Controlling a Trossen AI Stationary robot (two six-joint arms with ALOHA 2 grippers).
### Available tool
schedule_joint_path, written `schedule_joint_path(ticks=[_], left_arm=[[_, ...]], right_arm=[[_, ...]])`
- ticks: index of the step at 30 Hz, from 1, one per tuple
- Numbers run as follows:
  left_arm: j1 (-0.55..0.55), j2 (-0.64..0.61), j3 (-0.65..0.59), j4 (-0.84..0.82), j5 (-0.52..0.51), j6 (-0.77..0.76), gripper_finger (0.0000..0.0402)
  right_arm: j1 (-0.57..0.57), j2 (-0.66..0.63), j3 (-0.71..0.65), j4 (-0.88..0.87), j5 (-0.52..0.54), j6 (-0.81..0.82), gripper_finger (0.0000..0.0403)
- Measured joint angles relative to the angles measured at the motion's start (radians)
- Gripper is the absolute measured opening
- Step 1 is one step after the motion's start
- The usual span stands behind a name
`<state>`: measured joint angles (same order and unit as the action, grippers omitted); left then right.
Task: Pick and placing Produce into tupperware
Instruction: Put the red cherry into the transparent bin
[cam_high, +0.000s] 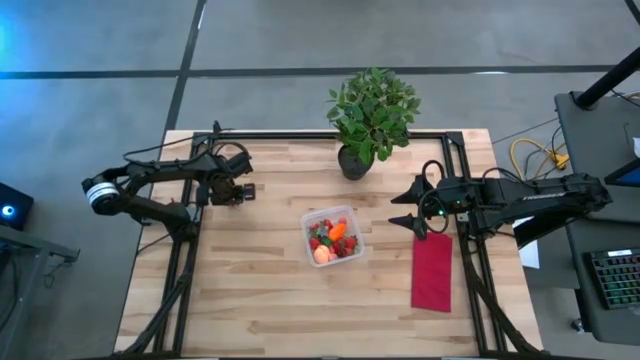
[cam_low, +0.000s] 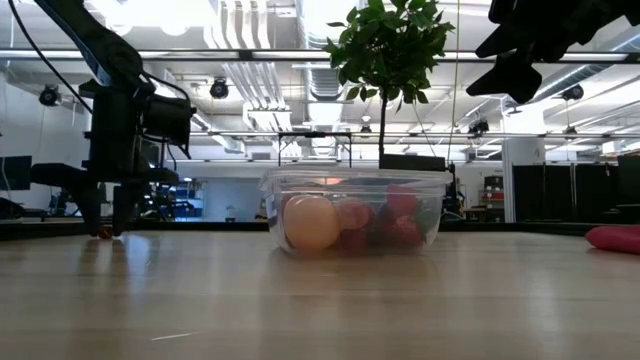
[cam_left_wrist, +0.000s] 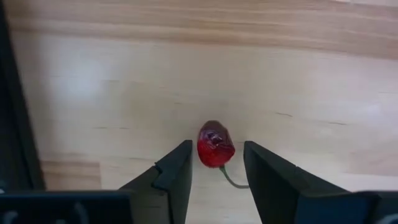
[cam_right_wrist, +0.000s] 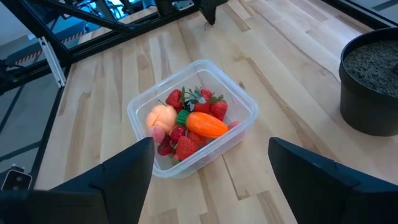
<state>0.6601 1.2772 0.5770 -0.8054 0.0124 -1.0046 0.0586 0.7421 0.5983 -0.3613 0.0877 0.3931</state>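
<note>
A small red strawberry (cam_left_wrist: 215, 144) with a thin green stem lies on the wooden table near its far left. My left gripper (cam_left_wrist: 217, 155) points down over it, one finger close on each side, narrowly open; I see no plain touch. In the high view this gripper (cam_high: 245, 190) is left of the tupperware (cam_high: 310, 218). The clear tupperware (cam_right_wrist: 134, 109) stands at the table's middle and holds an orange carrot (cam_right_wrist: 205, 123), a peach-coloured fruit (cam_right_wrist: 161, 116) and several strawberries (cam_right_wrist: 186, 146). My right gripper (cam_high: 405, 210) hangs open above the table, right of the tupperware.
A potted plant (cam_high: 372, 115) stands at the far edge behind the tupperware. A red cloth (cam_high: 432, 270) lies flat at the right, below my right arm. Black frame rails (cam_high: 180, 270) run along the table's left, right and far sides. Bare wood lies in front of the tupperware.
</note>
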Motion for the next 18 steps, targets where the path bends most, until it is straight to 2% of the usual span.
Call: schedule_joint_path(ticks=[18], left_arm=[[0.0, 0.003, -0.008, 0.004, -0.035, 0.021, 0.0127]], right_arm=[[0.0, 0.0, 0.0, 0.0, 0.0, 0.0, 0.0311]])
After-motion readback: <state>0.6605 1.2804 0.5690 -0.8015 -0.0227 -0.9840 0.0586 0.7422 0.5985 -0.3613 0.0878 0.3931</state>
